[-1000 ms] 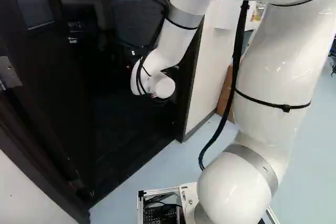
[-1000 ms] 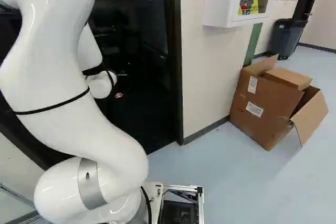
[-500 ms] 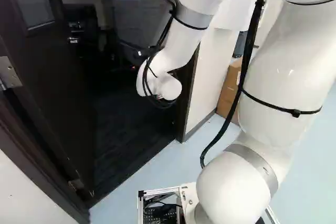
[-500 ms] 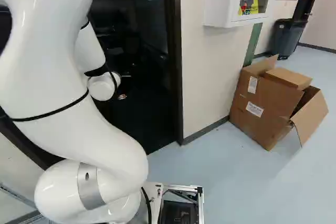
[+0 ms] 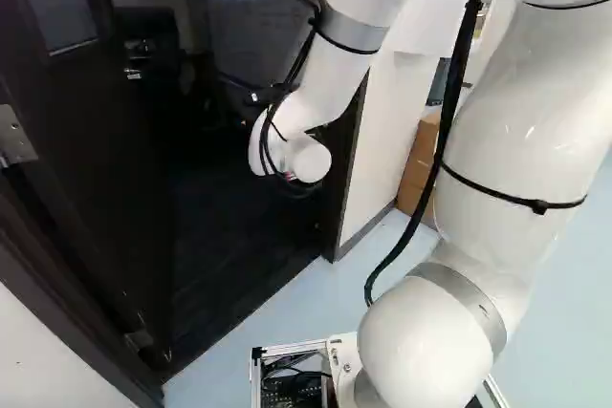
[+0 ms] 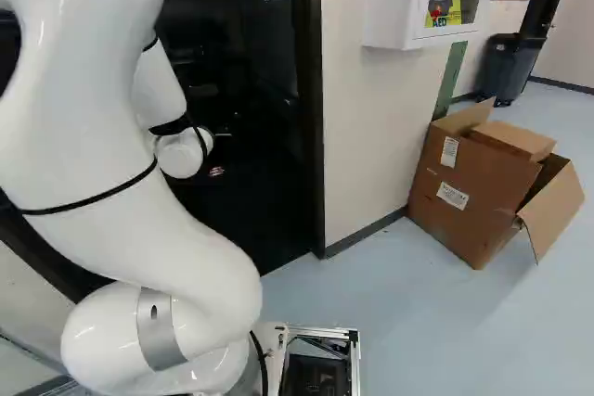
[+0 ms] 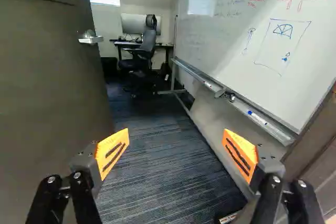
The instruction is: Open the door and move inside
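The door [image 7: 47, 85] is swung inward beside the hand [image 7: 176, 140], whose fingers are spread wide, with nothing held. It is probably rigid and fairly heavy, yet easily turned on its hinges; it is best pushed on its flat face near the lever [image 7: 90, 38]. Below and ahead of the hand, dark carpet [image 7: 157, 177] is laid; farther ahead, a chair [image 7: 148, 38] is seen, and opposite the door, a whiteboard [image 7: 226, 40].
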Tool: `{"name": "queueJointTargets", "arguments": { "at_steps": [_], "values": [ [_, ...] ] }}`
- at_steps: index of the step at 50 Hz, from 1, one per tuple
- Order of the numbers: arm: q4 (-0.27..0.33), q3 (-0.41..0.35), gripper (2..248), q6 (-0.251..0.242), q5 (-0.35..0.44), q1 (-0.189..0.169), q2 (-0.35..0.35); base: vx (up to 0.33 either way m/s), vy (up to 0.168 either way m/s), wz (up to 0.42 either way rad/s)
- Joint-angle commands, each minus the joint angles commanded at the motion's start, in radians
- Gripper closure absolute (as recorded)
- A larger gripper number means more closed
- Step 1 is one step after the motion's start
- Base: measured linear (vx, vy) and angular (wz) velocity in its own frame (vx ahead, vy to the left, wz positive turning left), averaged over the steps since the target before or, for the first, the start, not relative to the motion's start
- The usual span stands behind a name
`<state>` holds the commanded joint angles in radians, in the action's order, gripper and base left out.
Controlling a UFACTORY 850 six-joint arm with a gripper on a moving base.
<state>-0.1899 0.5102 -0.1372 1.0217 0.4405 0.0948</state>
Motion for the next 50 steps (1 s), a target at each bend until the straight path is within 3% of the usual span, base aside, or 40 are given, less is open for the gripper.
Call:
{"name": "queueJointTargets", "arguments": {
  "at_steps": [22,50],
  "values": [
    [0.000,0.000,3,0.000,0.000,0.000,0.000,0.139,0.019,-0.021],
    [0.000,0.000,3,0.000,0.000,0.000,0.000,0.098,0.101,0.021]
  ]
}}
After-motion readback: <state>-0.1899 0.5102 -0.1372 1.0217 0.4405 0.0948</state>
